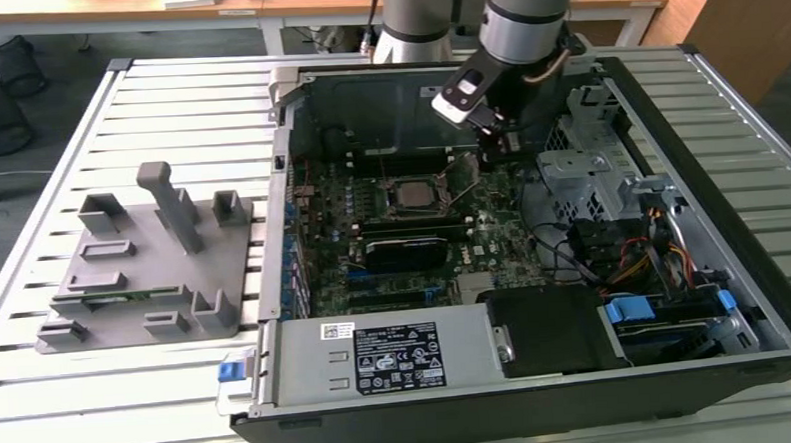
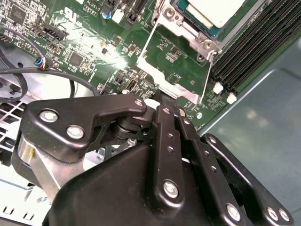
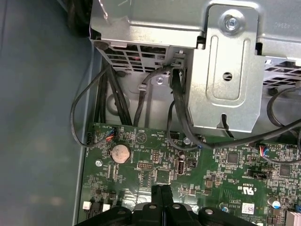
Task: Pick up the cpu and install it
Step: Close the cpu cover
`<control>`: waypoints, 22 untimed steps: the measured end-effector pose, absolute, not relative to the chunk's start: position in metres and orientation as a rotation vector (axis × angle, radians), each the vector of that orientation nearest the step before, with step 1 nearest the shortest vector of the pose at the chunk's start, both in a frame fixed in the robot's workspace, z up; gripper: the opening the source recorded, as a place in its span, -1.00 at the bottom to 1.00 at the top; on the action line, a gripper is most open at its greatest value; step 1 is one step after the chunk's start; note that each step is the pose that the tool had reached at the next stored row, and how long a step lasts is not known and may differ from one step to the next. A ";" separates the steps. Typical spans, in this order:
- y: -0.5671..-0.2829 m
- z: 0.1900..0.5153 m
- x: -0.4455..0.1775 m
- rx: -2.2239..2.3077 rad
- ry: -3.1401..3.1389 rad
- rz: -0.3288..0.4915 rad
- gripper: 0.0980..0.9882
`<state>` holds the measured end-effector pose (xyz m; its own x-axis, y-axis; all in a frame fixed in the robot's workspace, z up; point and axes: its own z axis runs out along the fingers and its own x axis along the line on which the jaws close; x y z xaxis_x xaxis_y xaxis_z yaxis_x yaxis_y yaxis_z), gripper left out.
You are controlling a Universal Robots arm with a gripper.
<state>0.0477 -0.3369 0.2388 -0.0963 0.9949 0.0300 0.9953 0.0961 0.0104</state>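
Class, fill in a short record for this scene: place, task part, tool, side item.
place: open computer case on a slatted table
task part: cpu lies in its socket, pale top up
tool: gripper shut, tips close to the motherboard
side item: grey fixture at the exterior view's left of the case

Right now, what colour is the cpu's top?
Pale silver-white; the cpu shows best in the second wrist view.

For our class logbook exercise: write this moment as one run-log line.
black metal gripper: shut, by green motherboard | small flat square silver-topped cpu: lying in dark metal-framed socket, top uncovered
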 end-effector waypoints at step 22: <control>-0.336 0.239 0.034 -2.101 -2.314 -0.043 -0.98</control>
